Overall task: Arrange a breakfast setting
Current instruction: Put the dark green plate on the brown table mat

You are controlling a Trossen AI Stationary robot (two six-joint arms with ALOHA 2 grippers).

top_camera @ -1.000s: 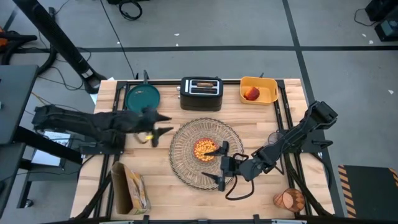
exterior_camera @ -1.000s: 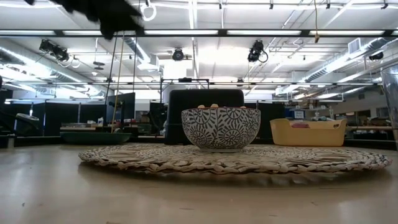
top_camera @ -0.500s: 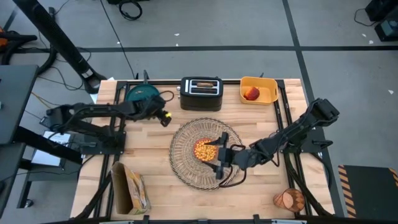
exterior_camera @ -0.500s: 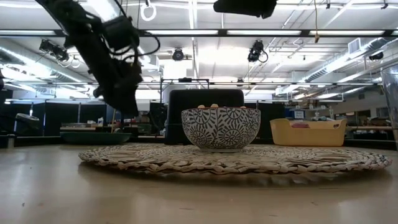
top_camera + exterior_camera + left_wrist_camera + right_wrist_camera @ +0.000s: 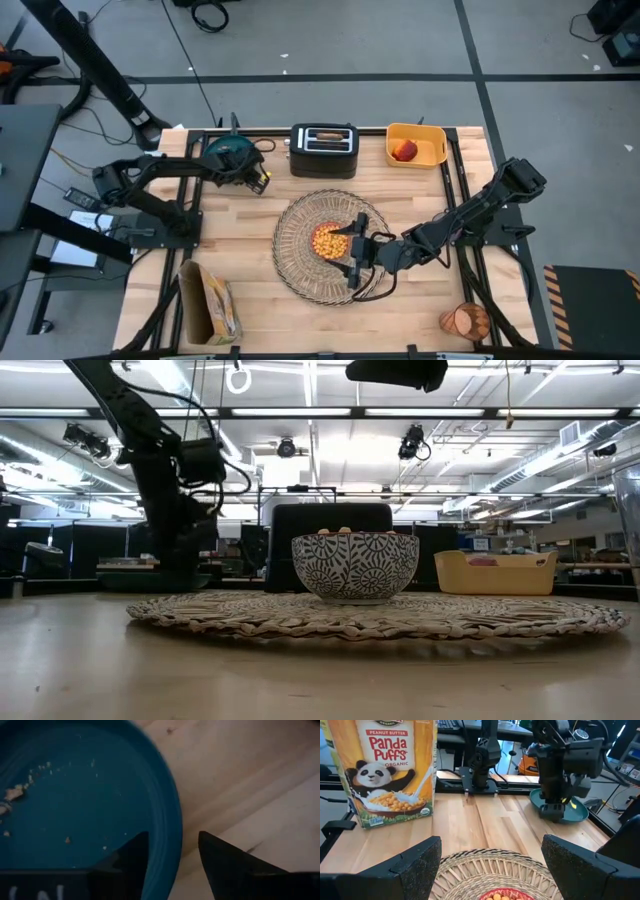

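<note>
A dark teal plate (image 5: 222, 152) lies flat on the table at the far left. My left gripper (image 5: 172, 855) slants down over its right-hand rim and is open, one finger over the plate's inside and one outside it. A patterned bowl (image 5: 330, 240) of cereal stands on the round woven placemat (image 5: 300, 275) at the table's middle. My right gripper (image 5: 352, 258) hovers open just right of the bowl, above the placemat, and holds nothing. Red fruit (image 5: 404, 151) lies in the yellow bin (image 5: 430, 150). An orange tumbler (image 5: 465, 322) lies at the near right. My left gripper has the plate's right-hand rim (image 5: 172, 827) between its two fingers, coming from above at a slant. One finger (image 5: 132, 852) is over the plate's inside, the other (image 5: 220, 862) over the bare wood. Whether either finger touches the rim I cannot tell. The plate lies flat.
A black toaster (image 5: 323, 150) stands at the far middle, between the plate and the bin. A cereal box (image 5: 212, 308) stands at the near left. Bare wood lies between the plate and the placemat and along the near edge.
My left gripper has swung from the table's left middle toward the far edge, come down and tipped steeply downward, ending over the plate's rim. My right gripper has shifted slightly toward the bowl and then kept still. The bowl, placemat and plate have stayed in place.
</note>
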